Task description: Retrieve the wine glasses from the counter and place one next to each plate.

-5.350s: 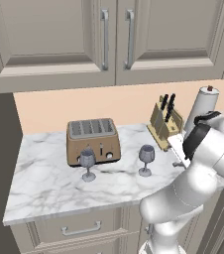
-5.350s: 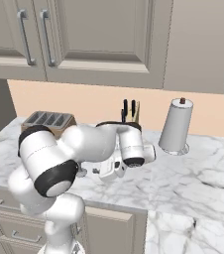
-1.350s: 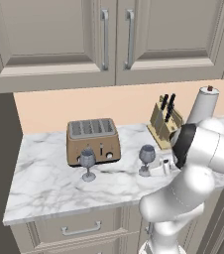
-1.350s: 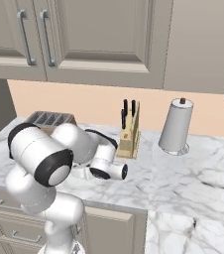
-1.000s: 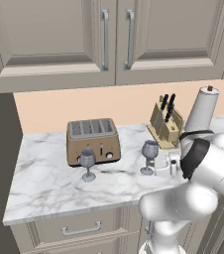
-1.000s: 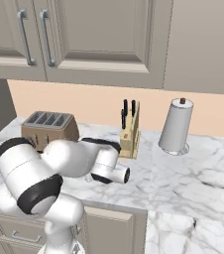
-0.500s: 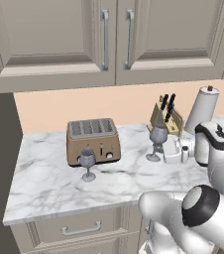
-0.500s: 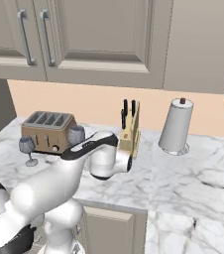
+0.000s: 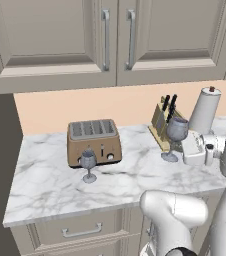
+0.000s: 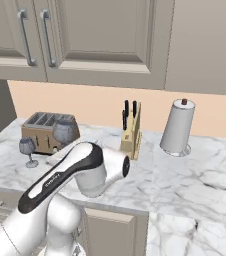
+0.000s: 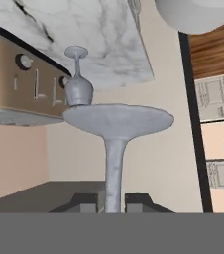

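Observation:
One smoky grey-blue wine glass (image 9: 177, 129) hangs upright beside the knife block, just off the counter (image 9: 50, 186). My gripper (image 9: 180, 149) is shut on its thin stem. In the hand view the stem (image 11: 113, 168) runs between my fingertips (image 11: 86, 202), with the round foot (image 11: 118, 119) above it. The same held glass (image 10: 65, 131) shows behind my arm in the right base view. The second wine glass (image 9: 88, 164) stands on the marble in front of the toaster, and that standing glass (image 11: 78, 85) appears again beyond the held foot. The plates are out of view.
A copper four-slot toaster (image 9: 94, 141) sits at the back left of the counter. A wooden knife block (image 9: 165, 125) and a paper towel roll (image 9: 205, 110) stand at the back right. Beige cabinets hang overhead. The counter's front edge (image 9: 85, 209) lies just ahead of my base.
My gripper has carried the right-hand wine glass up and to the right, from beside the toaster to in front of the knife block. The arm swung widely. The other glass stayed put.

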Robot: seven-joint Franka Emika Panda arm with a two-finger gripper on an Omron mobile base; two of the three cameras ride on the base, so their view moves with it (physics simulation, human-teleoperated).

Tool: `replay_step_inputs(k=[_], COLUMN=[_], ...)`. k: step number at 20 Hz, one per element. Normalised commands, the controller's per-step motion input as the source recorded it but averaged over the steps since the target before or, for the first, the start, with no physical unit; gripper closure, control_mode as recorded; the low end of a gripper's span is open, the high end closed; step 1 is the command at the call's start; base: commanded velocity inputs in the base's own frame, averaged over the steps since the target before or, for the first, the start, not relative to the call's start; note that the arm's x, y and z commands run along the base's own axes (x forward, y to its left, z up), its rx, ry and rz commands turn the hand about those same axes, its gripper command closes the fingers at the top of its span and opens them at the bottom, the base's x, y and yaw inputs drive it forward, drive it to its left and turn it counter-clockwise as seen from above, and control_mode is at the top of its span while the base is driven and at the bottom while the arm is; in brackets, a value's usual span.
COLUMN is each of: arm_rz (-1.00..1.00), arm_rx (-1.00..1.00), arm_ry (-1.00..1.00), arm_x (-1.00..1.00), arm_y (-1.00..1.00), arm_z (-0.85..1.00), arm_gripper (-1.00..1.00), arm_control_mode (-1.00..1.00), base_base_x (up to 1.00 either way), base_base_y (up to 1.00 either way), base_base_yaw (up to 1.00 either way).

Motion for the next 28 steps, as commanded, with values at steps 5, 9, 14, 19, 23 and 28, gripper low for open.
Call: replay_step_inputs(k=[5, 9, 14, 19, 23, 28], arm_rz=[-0.07, -0.03, 0.0, 0.0, 0.0, 0.0], arm_rx=[-0.02, 0.0, 0.01, 0.0, 0.0, 0.0], arm_ry=[-0.14, -0.12, -0.11, -0.04, 0.0, 0.0], arm_x=[-1.0, -0.75, -0.77, -0.2, 0.0, 0.0], arm_y=[0.01, 0.04, 0.0, 0.0, 0.0, 0.0], arm_z=[0.47, 0.61, 0.69, 0.18, 0.0, 0.0], arm_gripper=[1.0, 1.0, 1.0, 1.0, 1.0, 1.0], arm_control_mode=[-1.0, -1.0, -1.0, 1.0, 1.0, 1.0], base_base_x=[0.0, 0.0, 0.0, -0.8, -1.0, -0.94], base_base_y=[0.0, 0.0, 0.0, 0.28, 0.8, 1.0], base_base_yaw=[0.0, 0.0, 0.0, 0.07, 0.11, 0.26])
